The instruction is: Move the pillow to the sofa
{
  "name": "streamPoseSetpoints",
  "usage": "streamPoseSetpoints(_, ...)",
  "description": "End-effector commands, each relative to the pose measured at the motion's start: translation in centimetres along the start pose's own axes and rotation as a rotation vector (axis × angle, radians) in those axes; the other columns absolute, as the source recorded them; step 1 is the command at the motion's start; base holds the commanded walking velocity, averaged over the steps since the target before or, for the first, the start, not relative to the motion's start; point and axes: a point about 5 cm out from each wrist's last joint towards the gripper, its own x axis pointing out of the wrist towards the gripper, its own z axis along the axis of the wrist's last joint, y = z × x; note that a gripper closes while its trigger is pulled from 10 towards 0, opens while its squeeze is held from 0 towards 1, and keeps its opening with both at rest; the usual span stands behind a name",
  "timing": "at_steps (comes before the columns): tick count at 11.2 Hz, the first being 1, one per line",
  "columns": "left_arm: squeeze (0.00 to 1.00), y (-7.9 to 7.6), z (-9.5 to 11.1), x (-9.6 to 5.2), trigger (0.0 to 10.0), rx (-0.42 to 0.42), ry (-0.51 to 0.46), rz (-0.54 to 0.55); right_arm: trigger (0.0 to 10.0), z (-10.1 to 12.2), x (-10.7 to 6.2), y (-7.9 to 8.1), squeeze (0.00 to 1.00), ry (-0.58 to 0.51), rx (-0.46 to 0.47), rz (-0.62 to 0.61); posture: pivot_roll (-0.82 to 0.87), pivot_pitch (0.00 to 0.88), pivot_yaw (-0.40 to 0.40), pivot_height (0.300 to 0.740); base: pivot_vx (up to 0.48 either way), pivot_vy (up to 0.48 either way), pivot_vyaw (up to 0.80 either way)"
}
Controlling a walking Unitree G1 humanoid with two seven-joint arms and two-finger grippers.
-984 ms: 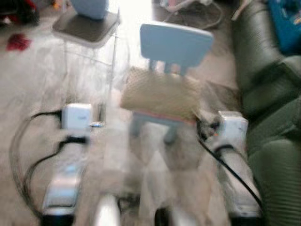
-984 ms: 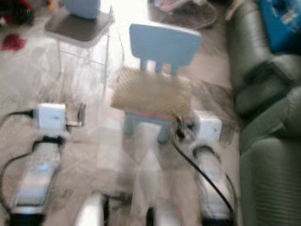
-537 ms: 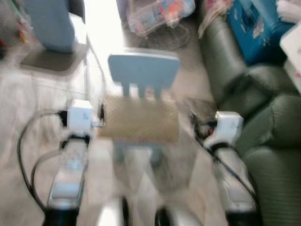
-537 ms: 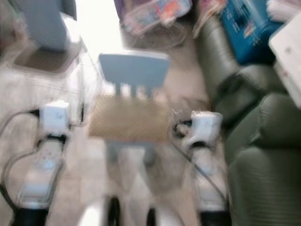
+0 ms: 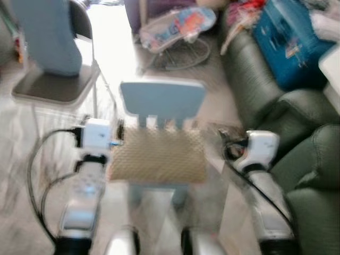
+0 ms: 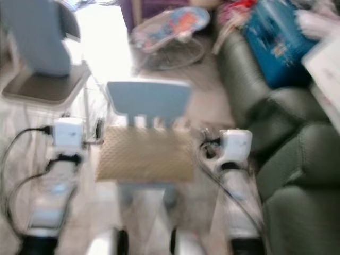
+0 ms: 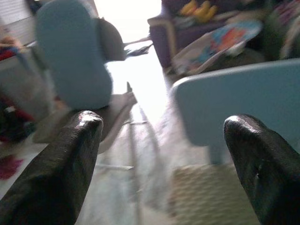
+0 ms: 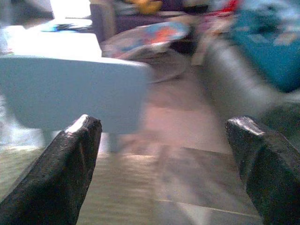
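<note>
A tan woven pillow [image 5: 158, 155] lies flat on the seat of a small light blue chair [image 5: 162, 98] straight ahead. The dark green sofa [image 5: 297, 122] runs along the right. My left arm [image 5: 85, 180] reaches forward beside the pillow's left edge, and my right arm [image 5: 263, 180] reaches forward just past its right edge. In the left wrist view the left gripper [image 7: 164, 119] is open, with the chair back and a corner of the pillow [image 7: 211, 197] between its fingers. The right gripper [image 8: 164, 122] is open too, facing the chair back [image 8: 70, 91] and the sofa [image 8: 243, 79]. Neither touches the pillow.
A grey folding chair [image 5: 50, 87] holding a pale blue cushion stands at the front left. A baby bouncer [image 5: 178, 26] sits on the floor beyond the small chair. A blue box [image 5: 295, 42] rests on the sofa's far end. Black cables trail from both arms.
The whole picture has shifted, so the camera moved; the chair and pillow now sit lower and centred between my arms. Both grippers still flank the pillow, which stays on the chair.
</note>
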Motion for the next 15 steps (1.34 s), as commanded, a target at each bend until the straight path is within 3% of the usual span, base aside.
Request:
streamPoseSetpoints(1,0.0,-0.8,0.2,-0.1,10.0,-0.001,-0.013,-0.023,10.0,-0.5,-0.3,-0.9,0.0,0.019,-0.017,-0.023,-0.01,0.175,-0.037,0.74,0.0,0.0,0.0)
streamPoseSetpoints(4,0.0,-1.4,0.0,0.3,10.0,0.03,-0.025,-0.018,10.0,-0.4,0.5,-1.0,0.0,-0.001,0.009,-0.024,0.0,0.126,-0.038,0.74,0.0,0.0,0.0)
streamPoseSetpoints(6,0.0,-1.0,-1.6,-0.5,10.0,0.045,0.013,-0.004,10.0,-0.2,0.6,-1.5,0.0,-0.021,-0.003,-0.035,0.0,0.096,-0.03,0.74,0.0,0.0,0.0)
streamPoseSetpoints(8,0.0,-0.5,-3.0,-2.2,10.0,0.068,0.071,0.007,10.0,-0.9,-1.0,-1.9,0.0,-0.012,-0.043,-0.042,-0.01,0.079,-0.022,0.74,0.0,0.0,0.0)
streamPoseSetpoints(10,0.0,0.3,-4.3,-4.0,10.0,0.099,0.117,-0.029,10.0,-2.5,-3.6,-2.1,0.0,0.049,-0.039,-0.043,-0.02,0.095,-0.025,0.74,0.0,0.0,0.0)
streamPoseSetpoints(12,0.0,-0.1,-4.7,-4.1,10.0,0.085,0.135,-0.048,10.0,-3.6,-4.7,-2.0,0.0,0.083,-0.063,-0.051,-0.02,0.099,-0.023,0.74,0.0,0.0,0.0)
streamPoseSetpoints(15,0.0,-0.6,-4.5,-3.8,10.0,0.086,0.121,-0.077,10.0,-3.9,-4.6,-2.3,0.0,0.098,-0.062,-0.061,-0.02,0.101,-0.025,0.74,0.0,0.0,0.0)
